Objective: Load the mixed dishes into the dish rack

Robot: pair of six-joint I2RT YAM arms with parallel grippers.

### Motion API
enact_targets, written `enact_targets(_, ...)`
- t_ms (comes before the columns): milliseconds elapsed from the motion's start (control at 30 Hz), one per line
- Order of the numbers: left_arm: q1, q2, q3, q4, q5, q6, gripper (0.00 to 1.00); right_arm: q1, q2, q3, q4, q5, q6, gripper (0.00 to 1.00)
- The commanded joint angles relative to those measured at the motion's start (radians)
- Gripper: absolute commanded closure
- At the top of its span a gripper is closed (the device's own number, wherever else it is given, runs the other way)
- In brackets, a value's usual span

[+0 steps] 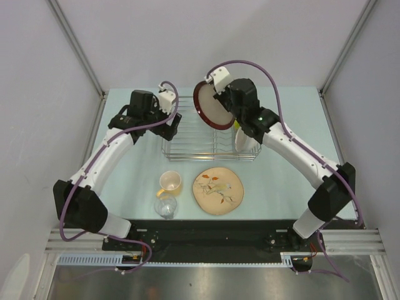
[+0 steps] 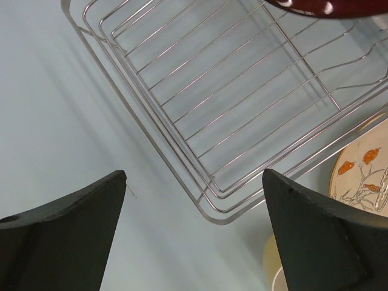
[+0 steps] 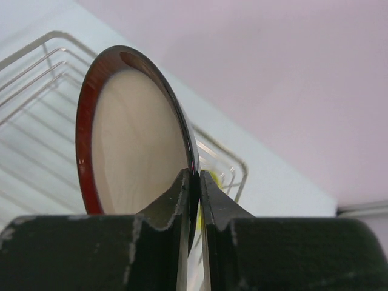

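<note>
While the right gripper pinches the rim of the one dark red-brown round dish, pale-faced and held on edge above the single dish rack, the left gripper hangs with fingers spread, the rack's corner just beyond them. One white bowl sits in the rack below the right fingers. One beige patterned plate, one cream-yellow mug and one small clear glass lie outside it, on the near side of both grippers.
</note>
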Motion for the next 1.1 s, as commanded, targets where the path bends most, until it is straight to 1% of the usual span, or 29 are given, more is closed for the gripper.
enact_targets(0,0.021,-0.038,-0.029,0.045,0.028,-0.023,0.00,0.029,0.035,0.119,0.329,0.075,-0.260,1.00)
enact_targets(33,0.021,-0.030,-0.035,0.048,0.027,-0.023,0.00,0.038,0.043,0.108,0.378,0.092,-0.338,1.00)
enact_targets(133,0.024,-0.016,-0.051,0.056,0.025,-0.026,0.00,0.039,0.063,0.056,0.472,0.112,-0.466,1.00)
enact_targets(233,0.025,0.010,-0.055,0.071,0.019,-0.026,0.00,0.026,0.076,0.041,0.521,0.110,-0.511,1.00)
enact_targets(367,0.035,0.069,-0.043,0.086,0.007,-0.024,0.00,-0.002,0.107,0.015,0.610,0.074,-0.651,1.00)
enact_targets(467,0.039,0.093,-0.028,0.085,0.014,-0.031,0.00,-0.022,0.127,-0.013,0.676,0.035,-0.716,1.00)
enact_targets(633,0.039,0.106,-0.032,0.094,0.019,-0.037,0.01,-0.039,0.127,-0.053,0.664,-0.058,-0.764,1.00)
enact_targets(733,0.041,0.116,-0.032,0.099,0.021,-0.041,0.01,-0.040,0.121,-0.087,0.682,-0.098,-0.790,1.00)
enact_targets(867,0.039,0.114,-0.037,0.105,0.025,-0.049,0.01,-0.045,0.122,-0.094,0.655,-0.137,-0.819,1.00)
enact_targets(900,0.041,0.114,-0.035,0.106,0.025,-0.049,0.01,-0.045,0.122,-0.099,0.649,-0.167,-0.840,1.00)
enact_targets(1067,0.039,0.116,-0.035,0.105,0.027,-0.049,0.01,-0.056,0.138,-0.111,0.655,-0.224,-0.916,1.00)
